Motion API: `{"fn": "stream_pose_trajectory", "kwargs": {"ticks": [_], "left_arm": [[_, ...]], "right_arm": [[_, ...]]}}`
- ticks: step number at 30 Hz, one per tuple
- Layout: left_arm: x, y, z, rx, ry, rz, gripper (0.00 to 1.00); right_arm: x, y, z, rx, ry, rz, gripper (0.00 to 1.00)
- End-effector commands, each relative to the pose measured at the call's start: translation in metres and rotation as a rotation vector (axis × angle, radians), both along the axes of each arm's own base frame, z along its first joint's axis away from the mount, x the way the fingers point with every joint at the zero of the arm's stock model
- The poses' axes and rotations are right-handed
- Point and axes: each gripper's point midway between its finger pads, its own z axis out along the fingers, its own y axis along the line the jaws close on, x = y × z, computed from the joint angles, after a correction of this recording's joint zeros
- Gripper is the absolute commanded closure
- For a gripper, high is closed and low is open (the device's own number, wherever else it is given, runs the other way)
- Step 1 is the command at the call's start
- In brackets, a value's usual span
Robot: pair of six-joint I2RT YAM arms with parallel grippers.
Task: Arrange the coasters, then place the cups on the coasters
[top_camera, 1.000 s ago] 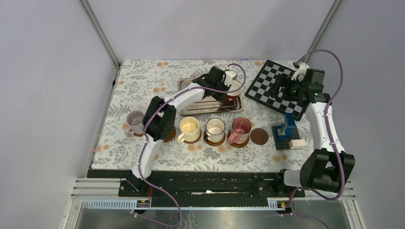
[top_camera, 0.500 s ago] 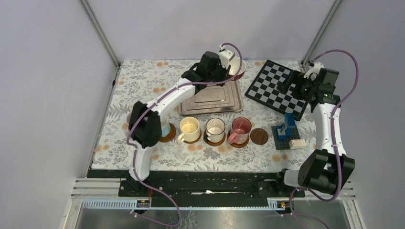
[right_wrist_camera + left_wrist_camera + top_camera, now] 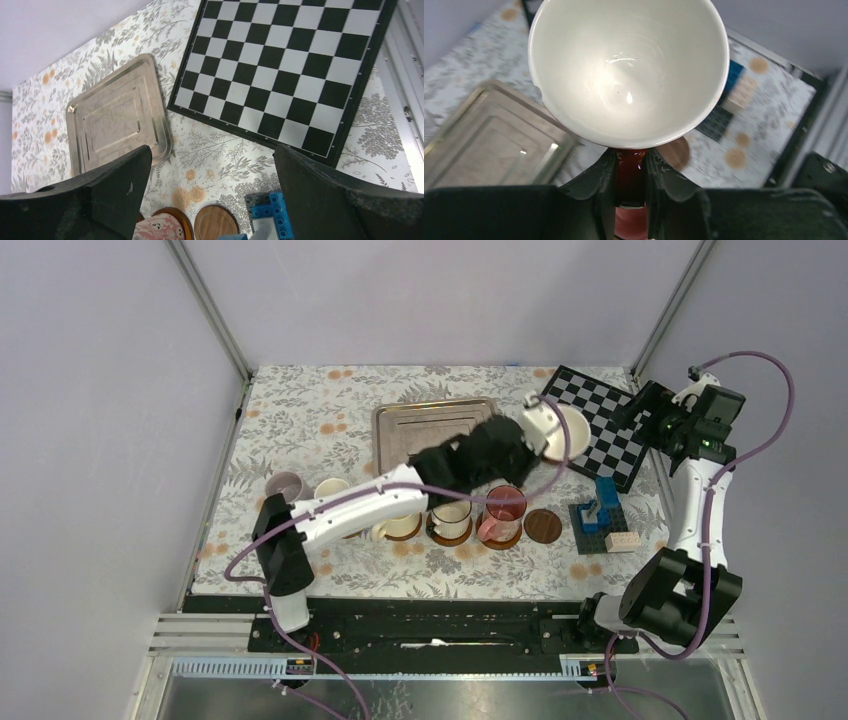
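Observation:
My left gripper (image 3: pixel 525 440) is shut on the handle of a dark red cup (image 3: pixel 556 427) with a white inside (image 3: pixel 629 70), held in the air above the table between the tray and the chessboard. Its fingers (image 3: pixel 606 167) pinch the red handle. An empty coaster (image 3: pixel 543 525) lies below it and also shows as a brown disc (image 3: pixel 676 152) (image 3: pixel 216 225). In a row to its left stand a pink cup (image 3: pixel 503 506), a white cup (image 3: pixel 450 512), a cream cup (image 3: pixel 397 527) and a lilac cup (image 3: pixel 287 485), on coasters. My right gripper (image 3: pixel 212 155) hangs open over the chessboard's right edge, holding nothing.
A silver tray (image 3: pixel 392 430) lies at the back centre. The chessboard (image 3: pixel 610 435) sits at the back right. Blue toy bricks (image 3: pixel 600 510) and a cream brick (image 3: pixel 622 540) lie right of the empty coaster. Another pale cup (image 3: pixel 330 488) stands beside the lilac one.
My left arm lifted the dark red cup off the tray and swung it right and nearer, towards the coaster row. My right arm drew back to the right and up.

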Motion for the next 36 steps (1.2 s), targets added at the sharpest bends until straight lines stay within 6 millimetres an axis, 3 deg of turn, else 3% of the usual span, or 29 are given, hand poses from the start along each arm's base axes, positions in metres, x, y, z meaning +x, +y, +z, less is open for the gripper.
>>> {"fn": "stream_pose_trajectory", "kwargs": {"ticks": [1, 5, 11, 23, 36], "left_arm": [[-0.027, -0.003, 0.053, -0.154, -0.053, 0.077, 1.0], [-0.05, -0.017, 0.041, -0.164, 0.006, 0.07, 1.0], [-0.073, -0.024, 0.002, -0.14, 0.072, 0.066, 1.0], [-0.082, -0.06, -0.012, -0.164, 0.087, 0.035, 1.0], [-0.069, -0.08, -0.057, -0.137, 0.118, 0.143, 1.0]], "right_arm": [[0.011, -0.023, 0.026, -0.007, -0.065, -0.086, 0.0], [0.012, -0.025, 0.032, 0.002, -0.069, -0.081, 0.0], [0.011, -0.026, 0.047, 0.002, -0.119, -0.102, 0.0], [0.009, -0.025, 0.038, -0.004, -0.111, -0.098, 0.01], [0.013, -0.024, 0.034, 0.013, -0.122, -0.096, 0.01]]}}
